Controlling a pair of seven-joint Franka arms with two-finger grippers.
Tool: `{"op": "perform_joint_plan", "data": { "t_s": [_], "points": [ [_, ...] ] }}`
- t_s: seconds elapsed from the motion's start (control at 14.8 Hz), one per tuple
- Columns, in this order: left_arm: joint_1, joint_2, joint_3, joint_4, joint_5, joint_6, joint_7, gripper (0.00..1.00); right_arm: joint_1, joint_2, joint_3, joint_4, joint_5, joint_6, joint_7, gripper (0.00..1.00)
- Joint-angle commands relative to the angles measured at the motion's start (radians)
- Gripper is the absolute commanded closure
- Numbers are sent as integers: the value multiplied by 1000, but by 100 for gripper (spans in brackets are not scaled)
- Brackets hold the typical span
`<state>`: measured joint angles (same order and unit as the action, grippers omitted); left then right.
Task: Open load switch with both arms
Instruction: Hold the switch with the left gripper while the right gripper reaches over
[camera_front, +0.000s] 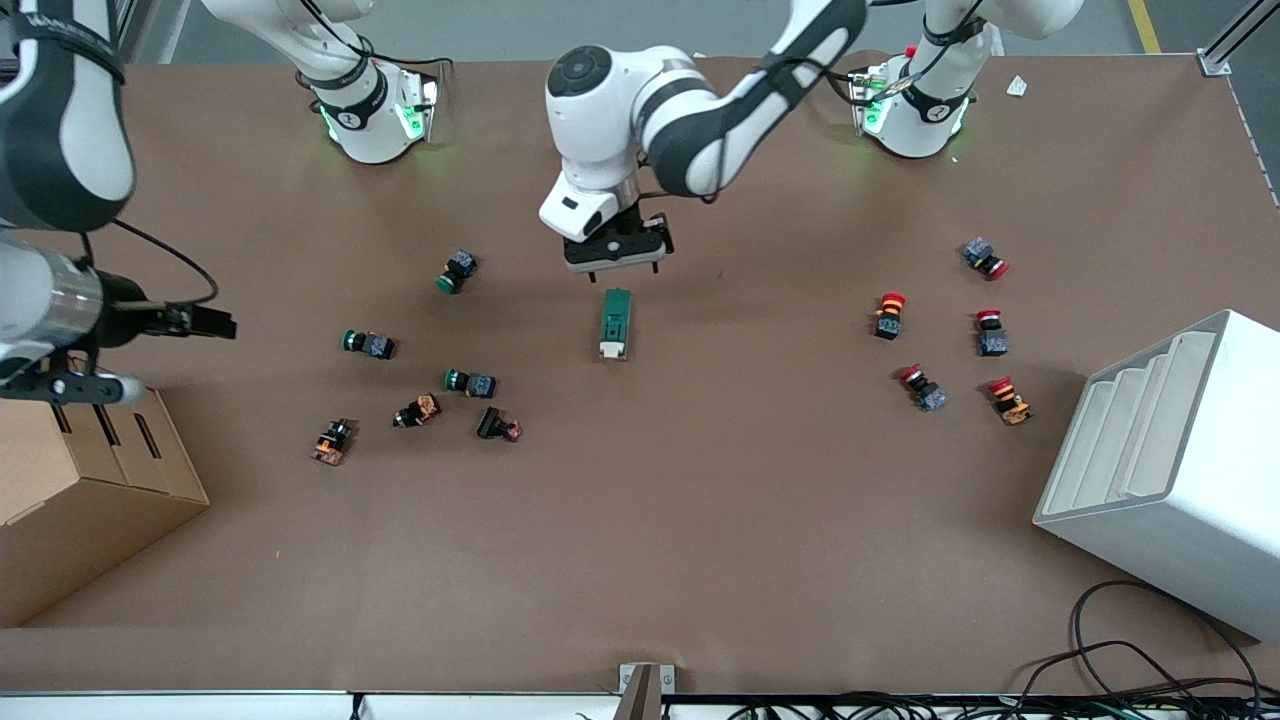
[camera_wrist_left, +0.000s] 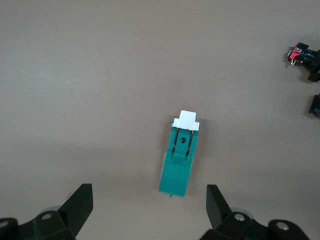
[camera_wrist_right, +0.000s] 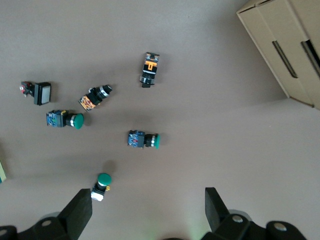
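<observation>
The load switch (camera_front: 614, 322) is a dark green block lying flat mid-table, its white lever end nearer the front camera. My left gripper (camera_front: 615, 266) hovers open well above the switch's end toward the robots' bases. In the left wrist view the switch (camera_wrist_left: 180, 160) lies ahead of the spread fingertips (camera_wrist_left: 82, 197), and its green end just reaches their line, touching neither. My right gripper (camera_wrist_right: 147, 205) is open and holds nothing. It hangs high over the table's right-arm end, above scattered push buttons.
Green-capped push buttons (camera_front: 460, 270) (camera_front: 368, 343) (camera_front: 470, 382) and black-and-orange parts (camera_front: 333, 440) lie toward the right arm's end; one green button (camera_wrist_right: 102, 186) appears by a right finger in the right wrist view. Red-capped buttons (camera_front: 888, 315) lie toward the left arm's end. A cardboard box (camera_front: 80, 490) and a white stepped bin (camera_front: 1170, 470) flank the table.
</observation>
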<state>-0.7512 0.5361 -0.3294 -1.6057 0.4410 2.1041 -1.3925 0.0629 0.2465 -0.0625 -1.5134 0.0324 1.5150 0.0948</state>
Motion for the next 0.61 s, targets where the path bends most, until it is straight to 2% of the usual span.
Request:
{"op": "perform_joint_plan", "data": {
  "t_s": [0.0,0.27,0.54],
  "points": [
    [-54,43,4,-51,184,75,-193,1,52,48,1,21,50,10,162,0],
    [-123,159,3,-54,560,79,-584,2,130,141,1,27,81,53,362,0],
    [-152,212,3,-82,769,79,-746,2,199,200,3,30,109,109,565,0]
  ]
}}
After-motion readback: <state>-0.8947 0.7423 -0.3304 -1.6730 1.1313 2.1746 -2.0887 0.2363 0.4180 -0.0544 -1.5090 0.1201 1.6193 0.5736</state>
